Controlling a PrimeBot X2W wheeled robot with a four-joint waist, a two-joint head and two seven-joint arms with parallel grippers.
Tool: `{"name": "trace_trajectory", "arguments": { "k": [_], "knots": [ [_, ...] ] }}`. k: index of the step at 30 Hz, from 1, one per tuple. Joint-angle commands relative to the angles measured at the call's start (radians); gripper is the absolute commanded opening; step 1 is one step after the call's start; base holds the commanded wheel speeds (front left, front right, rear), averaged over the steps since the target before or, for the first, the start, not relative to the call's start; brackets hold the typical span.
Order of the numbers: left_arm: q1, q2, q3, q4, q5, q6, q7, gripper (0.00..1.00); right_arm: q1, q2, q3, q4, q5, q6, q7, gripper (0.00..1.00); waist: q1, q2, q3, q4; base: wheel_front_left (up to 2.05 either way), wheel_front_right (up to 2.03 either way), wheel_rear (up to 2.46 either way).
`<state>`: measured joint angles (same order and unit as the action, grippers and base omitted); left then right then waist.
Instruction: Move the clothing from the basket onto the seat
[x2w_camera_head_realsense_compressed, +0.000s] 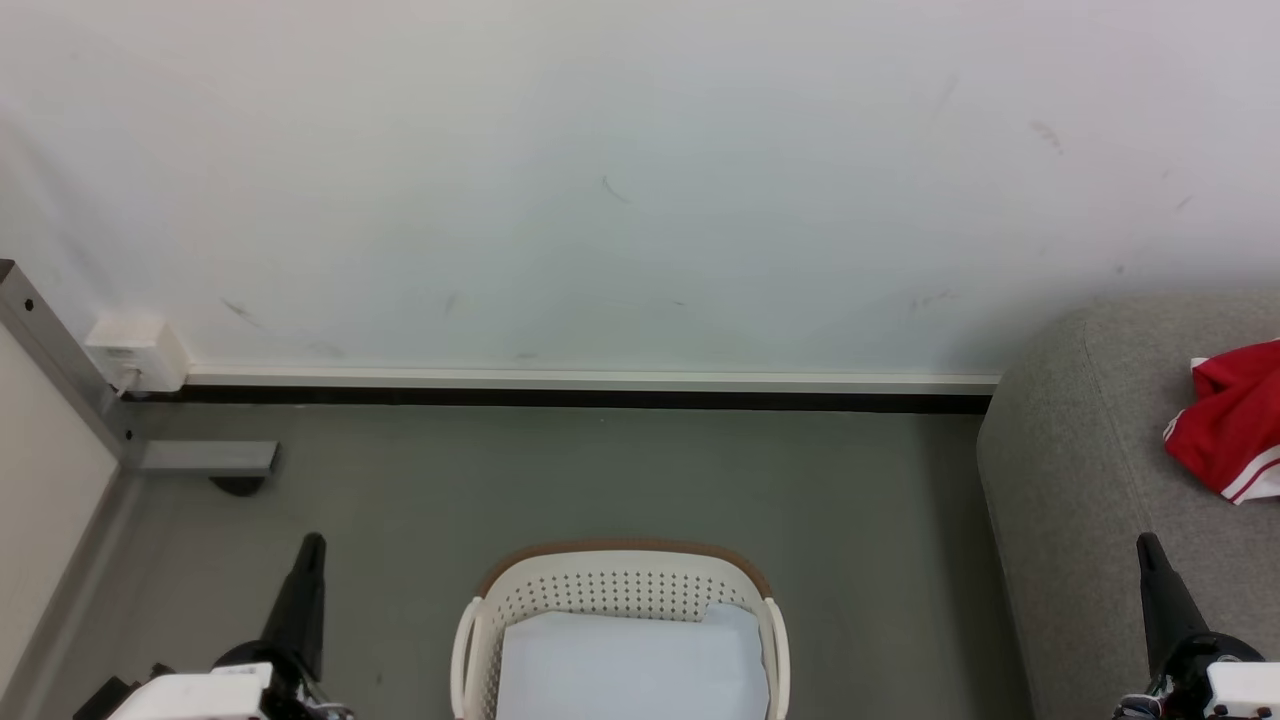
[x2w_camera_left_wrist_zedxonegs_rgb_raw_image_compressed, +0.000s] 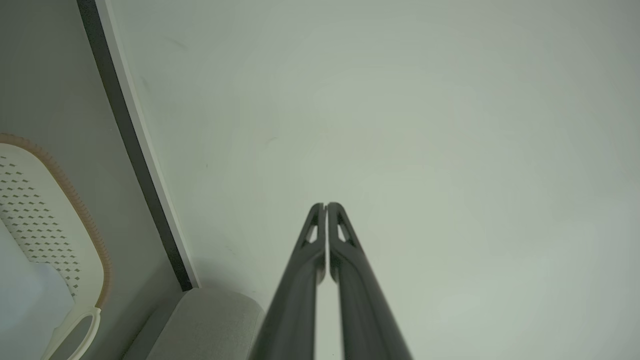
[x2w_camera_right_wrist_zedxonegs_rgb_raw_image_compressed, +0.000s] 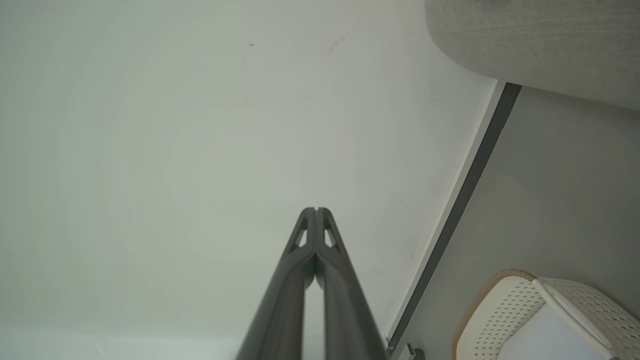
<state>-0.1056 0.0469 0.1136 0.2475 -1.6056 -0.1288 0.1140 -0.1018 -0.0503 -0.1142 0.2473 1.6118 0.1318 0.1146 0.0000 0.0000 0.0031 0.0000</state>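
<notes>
Head view: red clothing (x2w_camera_head_realsense_compressed: 1228, 425) heaped on grey seat (x2w_camera_head_realsense_compressed: 1080, 450) at three o'clock, basket (x2w_camera_head_realsense_compressed: 620, 585) at six o'clock holding just a white pad (x2w_camera_head_realsense_compressed: 630, 660), left claw (x2w_camera_head_realsense_compressed: 314, 542) and right claw (x2w_camera_head_realsense_compressed: 1146, 542) pinched shut, empty; risk of grabbing white pad by mistake for clothing.

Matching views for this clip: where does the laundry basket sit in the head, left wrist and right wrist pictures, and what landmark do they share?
Head view: basket at bottom centre, cut off by the lower edge.
Left wrist view: basket at the left edge, lower half.
Right wrist view: basket in the lower right corner.
Shared landmark: the black skirting strip, running just beyond the basket's brown rim.
</notes>
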Motion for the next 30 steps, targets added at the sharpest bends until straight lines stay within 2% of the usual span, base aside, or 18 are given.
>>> {"name": "trace_trajectory", "arguments": {
  "k": [1,30],
  "knots": [
    [-0.007,0.006,0.002,-0.004,-0.013,-0.004,0.004,0.0,-0.012,0.001,-0.004,-0.005,0.001,-0.002,0.003,0.0,0.0,0.0,0.0,0.0,0.0,0.0,0.0],
    [-0.007,0.006,0.002,-0.004,-0.013,-0.005,0.004,0.0,-0.012,0.001,-0.003,-0.005,0.002,-0.002,0.003,0.0,0.0,0.0,0.0,0.0,0.0,0.0,0.0]
  ]
}}
